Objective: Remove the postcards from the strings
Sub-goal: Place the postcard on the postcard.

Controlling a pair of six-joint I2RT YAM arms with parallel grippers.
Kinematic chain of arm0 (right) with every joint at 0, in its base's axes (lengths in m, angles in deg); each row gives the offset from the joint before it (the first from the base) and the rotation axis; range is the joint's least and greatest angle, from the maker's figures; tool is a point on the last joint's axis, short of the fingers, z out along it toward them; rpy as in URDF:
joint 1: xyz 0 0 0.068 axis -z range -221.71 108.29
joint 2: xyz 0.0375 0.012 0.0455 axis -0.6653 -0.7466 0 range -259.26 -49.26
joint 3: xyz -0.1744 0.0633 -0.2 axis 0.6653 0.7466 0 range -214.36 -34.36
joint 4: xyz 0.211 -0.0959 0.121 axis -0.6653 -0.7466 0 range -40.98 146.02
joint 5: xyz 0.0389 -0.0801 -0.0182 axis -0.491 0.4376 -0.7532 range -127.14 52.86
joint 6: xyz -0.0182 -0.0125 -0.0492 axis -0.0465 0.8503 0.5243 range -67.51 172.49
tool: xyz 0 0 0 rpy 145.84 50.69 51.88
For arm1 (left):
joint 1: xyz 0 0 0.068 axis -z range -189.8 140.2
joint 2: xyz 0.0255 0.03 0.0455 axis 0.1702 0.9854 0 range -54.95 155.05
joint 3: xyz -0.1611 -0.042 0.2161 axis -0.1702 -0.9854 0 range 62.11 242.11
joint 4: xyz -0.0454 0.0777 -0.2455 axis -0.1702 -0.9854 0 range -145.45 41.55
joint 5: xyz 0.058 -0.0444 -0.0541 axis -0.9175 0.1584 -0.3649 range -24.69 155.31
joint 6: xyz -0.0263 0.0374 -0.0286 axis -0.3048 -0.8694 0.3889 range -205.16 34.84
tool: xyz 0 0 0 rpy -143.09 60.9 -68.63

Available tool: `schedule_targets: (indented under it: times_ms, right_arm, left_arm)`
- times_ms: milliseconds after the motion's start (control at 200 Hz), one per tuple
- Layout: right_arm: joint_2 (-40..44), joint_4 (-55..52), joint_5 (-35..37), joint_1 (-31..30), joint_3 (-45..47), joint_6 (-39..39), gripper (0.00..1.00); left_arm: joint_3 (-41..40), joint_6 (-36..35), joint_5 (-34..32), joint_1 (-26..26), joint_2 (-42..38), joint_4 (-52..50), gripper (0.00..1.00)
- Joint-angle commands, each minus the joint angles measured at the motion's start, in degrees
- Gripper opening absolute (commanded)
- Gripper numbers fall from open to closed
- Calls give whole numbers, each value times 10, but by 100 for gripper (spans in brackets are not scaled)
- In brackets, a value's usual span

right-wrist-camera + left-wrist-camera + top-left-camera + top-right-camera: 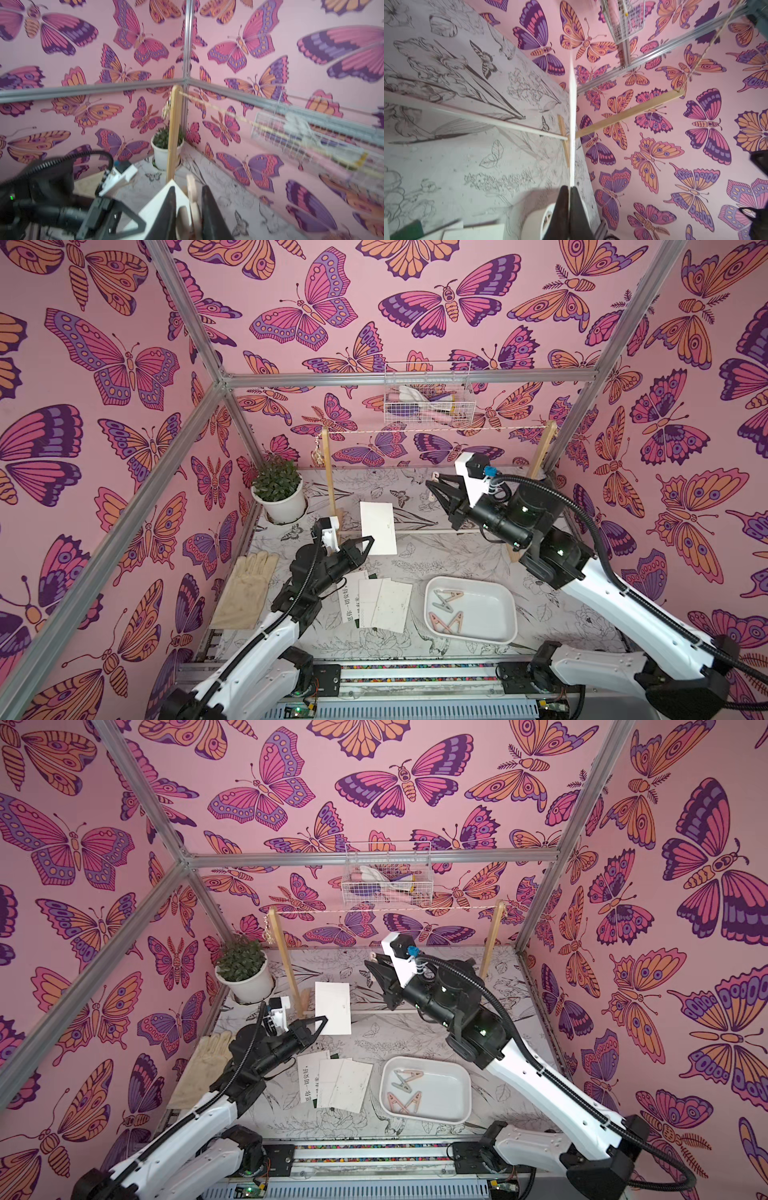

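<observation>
**A:** Left gripper, quick?

**B:** The left gripper [369,544] is clamped on the lower left corner of a plain white card [379,524]. The card stands upright in the air, about 10 o'clock from the middle of the table [457,556], just in front of the rack's left post [329,472]. It hangs well below the string and is not touching it. The left wrist view shows the card edge-on between the closed fingers [560,207].

**A:** Right one?

**B:** The right gripper [433,482] is pinched on a pale pink clothespin [190,184], raised at 12 o'clock, below the string.

**A:** String?

**B:** The string [436,430] runs between the tops of the two wooden posts at the back, 12 o'clock, just under the wire basket [428,410].

**A:** Other cards?

**B:** A pile of cards [388,605] lies flat on the table at 7 o'clock, beside the left arm. White ones overlap on top, one with black Chinese writing [348,600] lies on the left, and a dark green one [371,576] peeks out underneath.

**A:** Rest?

**B:** White tray [490,614] at 5 o'clock with loose grey and pink clothespins in it. Glove [245,589] at 8 o'clock, potted plant [277,489] in the 10 o'clock corner.
</observation>
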Motion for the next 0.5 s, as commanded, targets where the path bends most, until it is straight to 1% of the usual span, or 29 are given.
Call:
schedule_targets:
  times_ms: [0, 70, 140, 230, 346, 411, 496]
  right_arm:
    - [63, -108, 73, -16, 56, -59, 1]
    - [112, -158, 84, -21, 101, -93, 1]
    - [152, -213, 89, -22, 134, -132, 2]
    - [190, -267, 60, -24, 176, -190, 2]
    - [220, -273, 28, -33, 243, -249, 2]
    - [228, -268, 30, -46, 279, -273, 2]
    - [227, -265, 39, -65, 316, -296, 2]
  left_arm:
    - [38, -66, 40, 17, -26, -337, 0]
    - [52, -59, 54, 32, -31, -409, 0]
    - [45, -38, 77, 46, -40, -448, 0]
    - [23, -2, 80, 62, -70, -485, 0]
    - [-6, 26, 62, 66, -111, -536, 0]
    - [-22, 38, 49, 67, -119, -546, 0]
    - [-38, 46, 29, 68, -108, -540, 0]
